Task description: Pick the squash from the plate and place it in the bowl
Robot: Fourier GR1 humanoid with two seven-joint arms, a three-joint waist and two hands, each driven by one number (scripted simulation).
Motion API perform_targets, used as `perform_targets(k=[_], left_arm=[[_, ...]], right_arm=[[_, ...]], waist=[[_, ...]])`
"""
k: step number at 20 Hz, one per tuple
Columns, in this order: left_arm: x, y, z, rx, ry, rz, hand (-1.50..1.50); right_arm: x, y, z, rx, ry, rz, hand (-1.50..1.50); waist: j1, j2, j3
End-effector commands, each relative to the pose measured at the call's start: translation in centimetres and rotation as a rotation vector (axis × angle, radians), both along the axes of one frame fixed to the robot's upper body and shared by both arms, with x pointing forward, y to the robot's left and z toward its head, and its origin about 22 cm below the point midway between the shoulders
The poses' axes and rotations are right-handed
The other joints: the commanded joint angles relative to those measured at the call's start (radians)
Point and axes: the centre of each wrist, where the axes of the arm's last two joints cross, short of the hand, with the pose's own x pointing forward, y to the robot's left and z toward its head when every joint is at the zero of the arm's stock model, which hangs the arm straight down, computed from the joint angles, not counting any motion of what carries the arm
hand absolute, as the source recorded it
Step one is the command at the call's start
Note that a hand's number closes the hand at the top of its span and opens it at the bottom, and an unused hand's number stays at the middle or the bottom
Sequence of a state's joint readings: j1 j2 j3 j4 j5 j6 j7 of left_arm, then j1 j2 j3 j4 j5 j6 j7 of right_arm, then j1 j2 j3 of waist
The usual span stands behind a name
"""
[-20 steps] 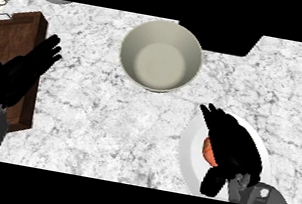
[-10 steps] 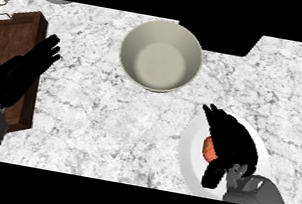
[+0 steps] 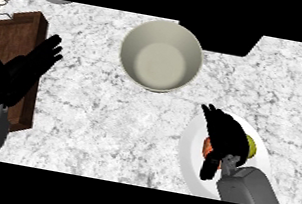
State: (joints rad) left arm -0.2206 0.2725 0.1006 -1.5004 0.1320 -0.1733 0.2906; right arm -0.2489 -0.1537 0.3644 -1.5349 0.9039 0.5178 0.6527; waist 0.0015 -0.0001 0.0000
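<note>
Right hand [image 3: 224, 137] lies over the squash [image 3: 253, 145] on the plate [image 3: 191, 154]; whether it grips cannot be told. Recommend confirming a full hold before lifting toward the bowl [image 3: 161, 55], well apart.

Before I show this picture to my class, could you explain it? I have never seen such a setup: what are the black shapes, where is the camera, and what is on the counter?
The camera sits at a humanoid robot's head, looking steeply down at a marble counter. The black shapes are its hands, on grey forearms. The left hand rests open at the left, partly over a wooden board. A pale bowl stands near the top. The right hand covers most of a squash on a white plate; whether it grips it, I cannot tell.
</note>
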Motion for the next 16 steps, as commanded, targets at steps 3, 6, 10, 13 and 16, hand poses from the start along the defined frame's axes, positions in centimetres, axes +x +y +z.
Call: perform_targets(k=[3,6,10,13,16], left_arm=[[-0.7,-0.4,-2.4,0.002,0.008,0.016,0.0],[-0.6,-0.4,-1.2,0.002,-0.003,-0.014,0.0],[0.7,1.9,1.5,-0.01,0.017,0.016,0.0],[0.2,1.8,0.5,0.007,-0.006,-0.001,0.0],[-0.9,0.6,-0.7,0.007,-0.008,-0.007,0.0]], right_arm=[[-0.1,-1.3,-3.2,-0.004,-0.005,-0.016,-1.5],[1.4,-1.5,-4.3,0.002,0.022,-0.032,-1.5],[0.4,-0.7,-3.0,0.008,0.028,-0.028,-1.5],[1.3,-1.9,-5.3,-0.005,0.051,-0.013,-1.5],[1.2,-2.7,-5.6,0.018,-0.031,0.028,1.5]], waist=[[-0.001,0.0,0.0],[0.001,0.0,0.0],[-0.003,0.0,0.0],[0.0,0.0,0.0],[0.001,0.0,0.0]])
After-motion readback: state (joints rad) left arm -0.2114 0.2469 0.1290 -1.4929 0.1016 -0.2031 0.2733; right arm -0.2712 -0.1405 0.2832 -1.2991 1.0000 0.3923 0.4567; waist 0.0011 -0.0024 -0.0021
